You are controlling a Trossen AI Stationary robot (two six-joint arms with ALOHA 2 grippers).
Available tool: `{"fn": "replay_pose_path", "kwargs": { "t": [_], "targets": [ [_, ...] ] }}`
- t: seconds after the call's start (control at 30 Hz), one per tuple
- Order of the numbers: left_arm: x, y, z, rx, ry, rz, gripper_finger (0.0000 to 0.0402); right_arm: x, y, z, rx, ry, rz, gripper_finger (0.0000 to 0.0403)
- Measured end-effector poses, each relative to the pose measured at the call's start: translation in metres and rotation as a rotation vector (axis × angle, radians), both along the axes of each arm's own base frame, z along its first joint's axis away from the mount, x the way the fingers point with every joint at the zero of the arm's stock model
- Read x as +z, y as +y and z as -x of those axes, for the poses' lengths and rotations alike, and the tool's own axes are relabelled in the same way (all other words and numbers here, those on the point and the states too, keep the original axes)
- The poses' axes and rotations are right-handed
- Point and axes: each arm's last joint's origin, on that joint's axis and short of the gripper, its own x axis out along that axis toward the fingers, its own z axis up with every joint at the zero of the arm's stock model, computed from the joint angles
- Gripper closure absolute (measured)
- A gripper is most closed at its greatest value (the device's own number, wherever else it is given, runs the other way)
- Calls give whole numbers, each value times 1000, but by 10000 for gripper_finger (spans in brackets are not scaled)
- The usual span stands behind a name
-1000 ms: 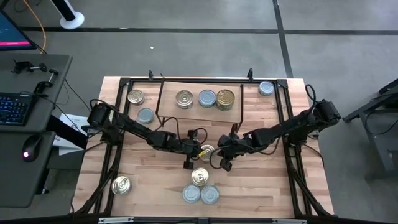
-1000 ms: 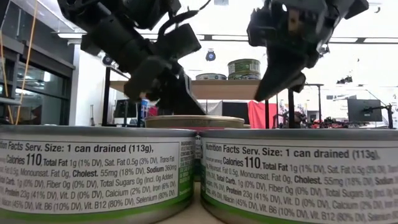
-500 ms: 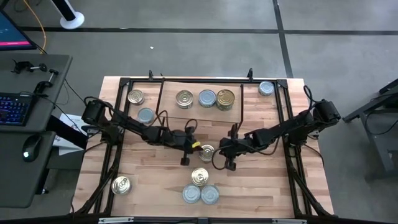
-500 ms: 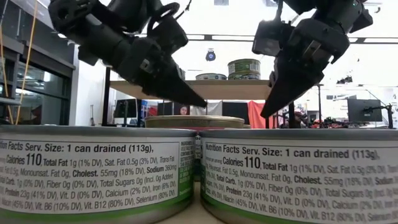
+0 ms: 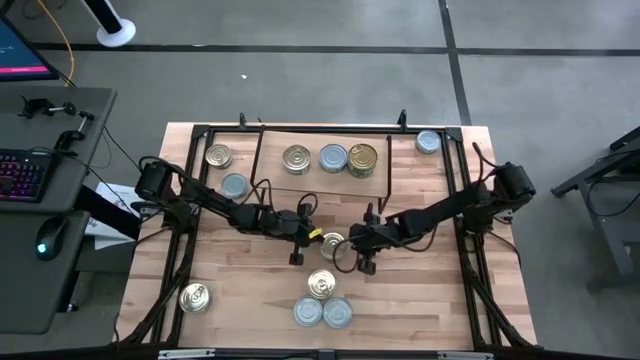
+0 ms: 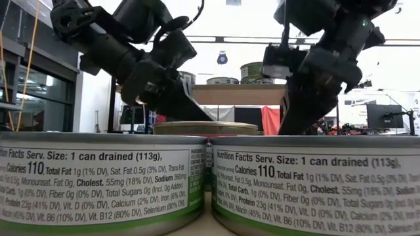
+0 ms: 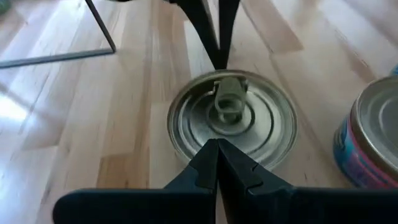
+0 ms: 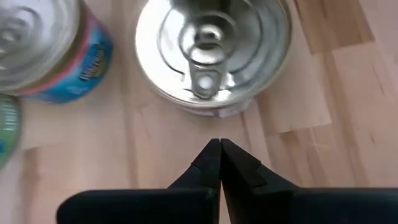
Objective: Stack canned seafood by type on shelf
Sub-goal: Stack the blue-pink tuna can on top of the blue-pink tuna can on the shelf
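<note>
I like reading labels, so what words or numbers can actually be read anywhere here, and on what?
Left foreground white-labelled round tin: "Serv. Size: 1 can drained (113g)", "Calories 110", "Total Fat 1g".
Right foreground white-labelled round tin: "Nutrition Facts", "Calories 110", "Cholest. 55mg (18% DV)".
Blue-and-pink-labelled round tin: lettering too blurred to read.

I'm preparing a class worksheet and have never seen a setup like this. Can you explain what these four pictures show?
Two dark robot arms work at a light-wood table. One picture looks straight down, one looks level across the tabletop, and two come from cameras on the wrists. Small round shiny tins lie about; three stand on the low light-wood shelf with thin black wire legs. The left claw and right claw, both shut and holding nothing, flank one silver pull-tab tin mid-table.
</note>
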Motion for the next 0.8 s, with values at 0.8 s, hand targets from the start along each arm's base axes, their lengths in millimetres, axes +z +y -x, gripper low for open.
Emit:
{"fn": "replay_pose_path", "kwargs": {
  "t": [0.8],
  "targets": [
    [-9, -8, 5, -10, 24, -16, 401, 0, -6, -7, -5, -51, 41, 403]
  ]
}}
